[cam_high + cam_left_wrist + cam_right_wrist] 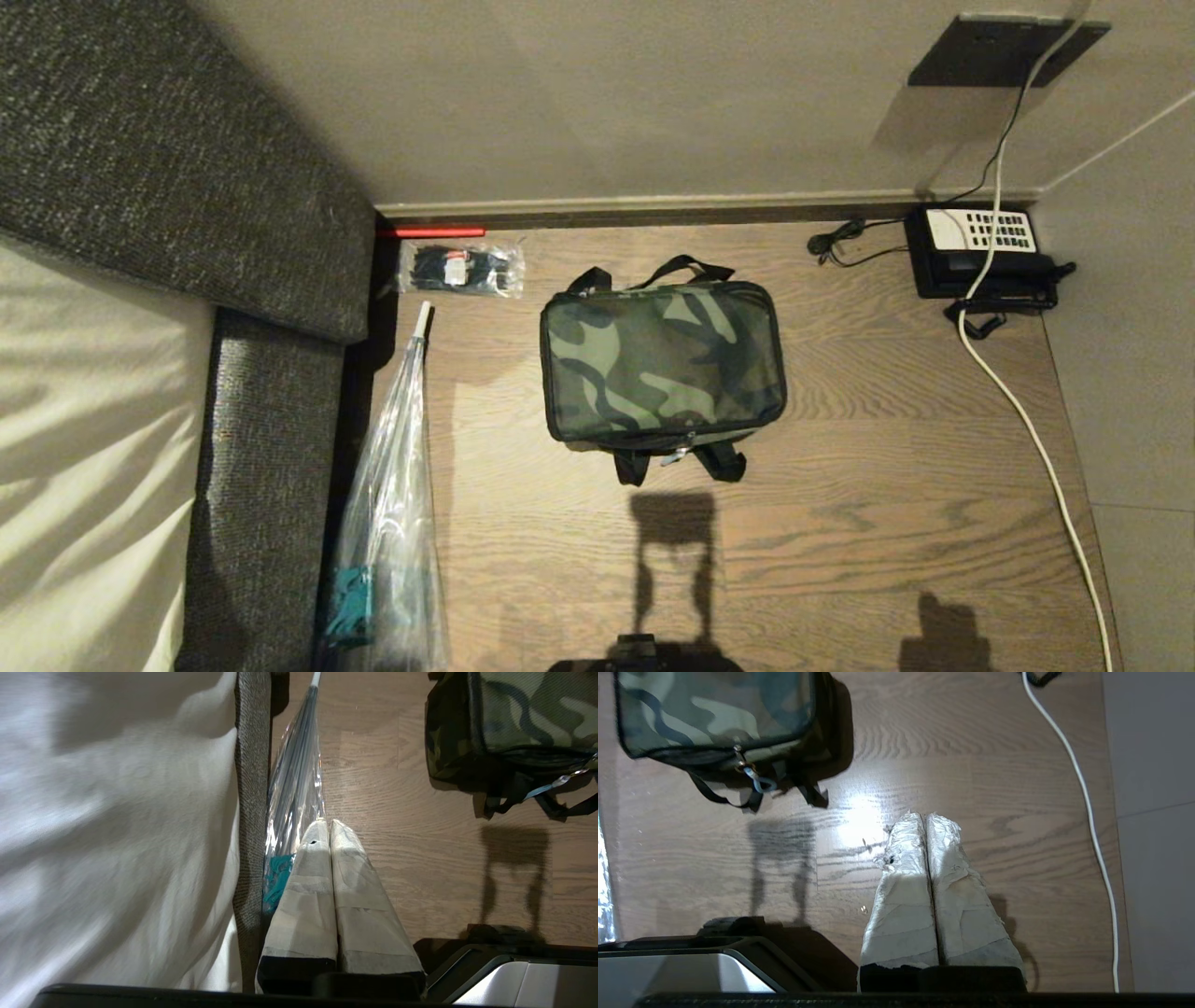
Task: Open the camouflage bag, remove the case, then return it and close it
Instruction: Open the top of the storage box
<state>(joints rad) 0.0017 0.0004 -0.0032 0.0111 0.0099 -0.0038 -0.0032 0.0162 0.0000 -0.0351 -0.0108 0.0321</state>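
Head view: the camouflage bag [663, 362] is seen zipped on the wooden floor [887, 523], long axis running left-right, zipper pull [679, 456] on the near edge, roughly midway between left gripper [328, 826] and right gripper [924, 820], both jaws pressed together.

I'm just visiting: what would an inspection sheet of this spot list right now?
Surface: wooden floor, lit patch beside the right tool.
Job's things: camouflage bag lies zipped shut, zipper pull on its near side; case not seen.
Clutter: bagged umbrella along the sofa; small plastic packet by the wall.
Grippers: left tool shut, hanging over the floor beside the umbrella; right tool shut, over bare floor.
Cables: white cable runs from the wall across the floor.
Surroundings: grey sofa, black telephone in the corner.
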